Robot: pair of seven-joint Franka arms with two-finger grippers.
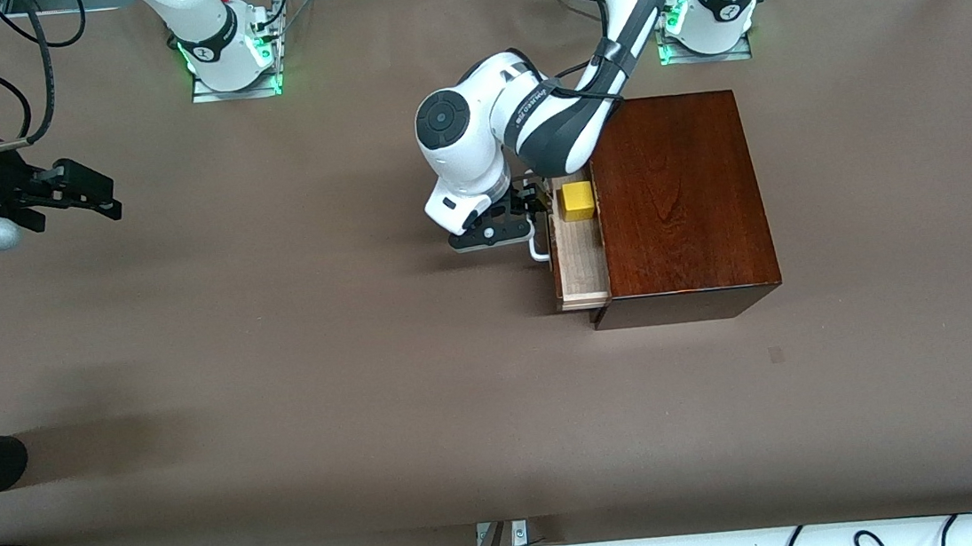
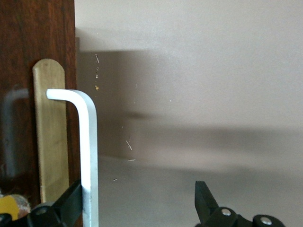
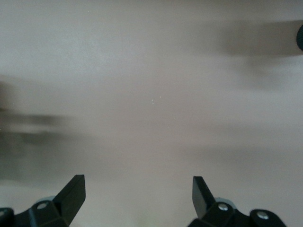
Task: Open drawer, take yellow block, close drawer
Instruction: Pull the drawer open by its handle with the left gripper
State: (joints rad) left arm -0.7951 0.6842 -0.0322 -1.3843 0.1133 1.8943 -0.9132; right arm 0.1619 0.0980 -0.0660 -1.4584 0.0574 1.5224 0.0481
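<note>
Two arms are seen at the brown table [image 1: 282, 373], and only the left one is at work. Its claw [image 1: 532, 200] is held low in front of the drawer [image 1: 578, 255], right at the white handle [image 1: 540, 250]. From the left wrist view, the left claw [image 2: 137, 208] is shown spread open, with one finger [image 2: 71, 203] touching the handle [image 2: 87, 156] on the side toward the drawer front [image 2: 19, 94], and the other finger well clear of the bar over bare table; the bar is not clamped. A pale strip [image 2: 49, 132] is fixed on that dark front, under the handle. The drawer is pulled partly out of the mahogany box [image 1: 680, 201], toward the right arm's end of the table, so that its pale wood lining is exposed. The yellow block [image 1: 576, 200] is lying inside the open drawer, at the end farther from the front camera, close beside the box and near the left claw. A sliver of yellow [image 2: 9, 208] is also caught at the edge of the left wrist view. The right arm is waiting, and its claw [image 1: 109, 200] is held above bare table toward its own end, well apart from the box. In the right wrist view the right claw [image 3: 137, 198] is shown open, with nothing between its fingers.
</note>
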